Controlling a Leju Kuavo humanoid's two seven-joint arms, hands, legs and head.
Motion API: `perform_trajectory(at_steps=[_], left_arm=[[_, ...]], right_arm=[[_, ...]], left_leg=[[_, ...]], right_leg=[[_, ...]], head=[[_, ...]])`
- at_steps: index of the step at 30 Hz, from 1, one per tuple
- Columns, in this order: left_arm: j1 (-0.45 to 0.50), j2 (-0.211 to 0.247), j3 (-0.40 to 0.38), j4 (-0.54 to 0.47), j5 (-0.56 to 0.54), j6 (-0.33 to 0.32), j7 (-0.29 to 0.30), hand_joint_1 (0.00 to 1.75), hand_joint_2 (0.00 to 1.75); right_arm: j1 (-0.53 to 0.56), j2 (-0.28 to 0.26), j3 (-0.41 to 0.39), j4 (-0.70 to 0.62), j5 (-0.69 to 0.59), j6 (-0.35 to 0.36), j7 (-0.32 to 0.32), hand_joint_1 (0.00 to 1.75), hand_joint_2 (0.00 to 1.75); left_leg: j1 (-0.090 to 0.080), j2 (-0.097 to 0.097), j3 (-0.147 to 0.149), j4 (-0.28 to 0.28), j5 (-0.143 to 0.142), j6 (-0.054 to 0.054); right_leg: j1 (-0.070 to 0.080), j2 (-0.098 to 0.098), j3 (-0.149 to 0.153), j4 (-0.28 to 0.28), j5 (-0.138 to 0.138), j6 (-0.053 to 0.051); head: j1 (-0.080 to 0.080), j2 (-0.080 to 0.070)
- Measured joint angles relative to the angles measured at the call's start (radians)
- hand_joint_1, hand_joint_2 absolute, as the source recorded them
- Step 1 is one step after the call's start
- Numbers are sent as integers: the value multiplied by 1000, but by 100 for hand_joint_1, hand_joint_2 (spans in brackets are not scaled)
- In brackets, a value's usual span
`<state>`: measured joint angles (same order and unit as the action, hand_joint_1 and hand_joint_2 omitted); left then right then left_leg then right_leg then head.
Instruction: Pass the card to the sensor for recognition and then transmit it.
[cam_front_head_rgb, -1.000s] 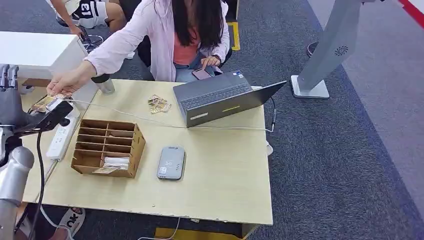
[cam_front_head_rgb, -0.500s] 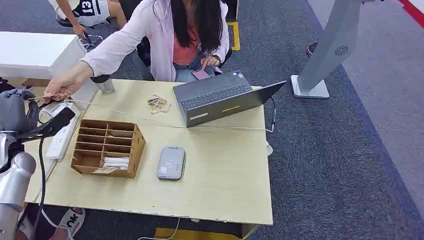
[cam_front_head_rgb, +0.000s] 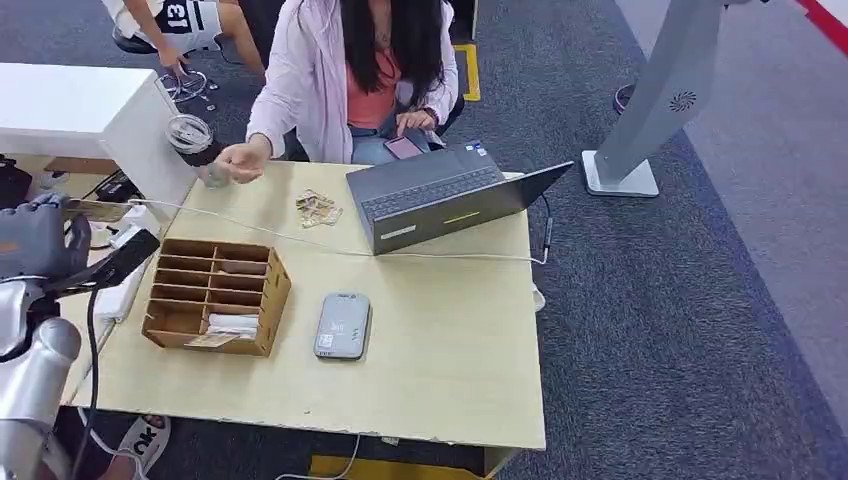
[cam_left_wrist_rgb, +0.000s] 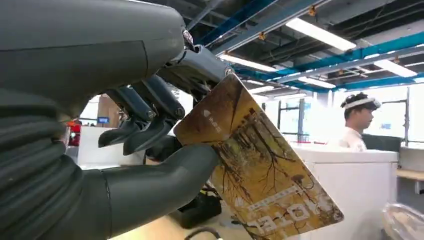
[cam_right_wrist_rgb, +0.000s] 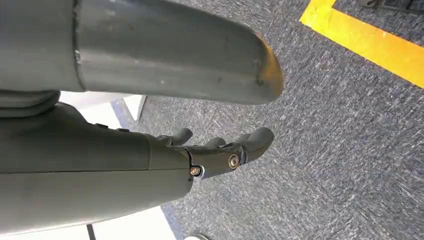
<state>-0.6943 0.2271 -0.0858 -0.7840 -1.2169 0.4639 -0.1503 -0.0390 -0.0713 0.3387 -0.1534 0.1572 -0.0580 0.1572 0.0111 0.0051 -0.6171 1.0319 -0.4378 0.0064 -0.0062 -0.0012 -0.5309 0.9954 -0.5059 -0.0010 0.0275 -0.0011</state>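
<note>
Card (cam_left_wrist_rgb: 260, 175): yellow-brown, printed with bare tree branches and pale lettering. Pinched at one corner between the thick thumb and the darker fingers (cam_left_wrist_rgb: 150, 125) of the left hand (cam_left_wrist_rgb: 115, 150); most of its face juts out past the fingertips, tilted. In the head view the card (cam_front_head_rgb: 95, 210) shows as a thin edge sticking out from the left hand (cam_front_head_rgb: 35, 240), raised over the table's left edge.

Left hand: closed on the card, thumb beneath, fingers above.

Right hand (cam_right_wrist_rgb: 215, 150): hangs over grey carpet, fingers loosely curled, nothing in it.

Sensor (cam_front_head_rgb: 342, 325): flat grey reader lying on the wooden table (cam_front_head_rgb: 450, 370), well apart from the left hand, on the far side of the organizer.

Organizer (cam_front_head_rgb: 215, 295): wooden, slotted, between the left hand and the sensor; cards lie in its nearest slot.

Laptop (cam_front_head_rgb: 450, 195): open, beyond the sensor.

Person (cam_front_head_rgb: 350, 70): seated behind the table, one hand (cam_front_head_rgb: 235, 160) held over its far edge beside a cup (cam_front_head_rgb: 192, 140).
</note>
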Motion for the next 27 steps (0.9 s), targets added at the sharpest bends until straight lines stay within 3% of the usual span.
perform_trajectory(at_steps=[5,11,19,27], left_arm=[[29,-50,-30,-55,-6,2,6,175,175],[38,-76,-46,-91,-1,2,-11,175,175],[96,-239,-181,-179,-35,2,25,175,175],[121,-334,-288,-158,-36,-5,58,175,175]], right_arm=[[-1,0,0,0,0,-2,-3,0,0],[2,0,0,0,0,-2,-5,0,0],[-2,0,0,0,-3,-13,-5,0,0],[-2,0,0,0,0,-11,-5,0,0]], left_leg=[[0,0,-1,0,0,0],[0,0,0,0,0,0],[-1,-4,-3,1,0,2],[-1,-4,-3,1,1,3]], right_leg=[[0,0,0,0,0,0],[0,0,-1,0,1,1],[0,-4,-1,-1,1,2],[-1,-4,-1,-1,1,2]], head=[[0,0],[0,0],[2,0],[2,0]])
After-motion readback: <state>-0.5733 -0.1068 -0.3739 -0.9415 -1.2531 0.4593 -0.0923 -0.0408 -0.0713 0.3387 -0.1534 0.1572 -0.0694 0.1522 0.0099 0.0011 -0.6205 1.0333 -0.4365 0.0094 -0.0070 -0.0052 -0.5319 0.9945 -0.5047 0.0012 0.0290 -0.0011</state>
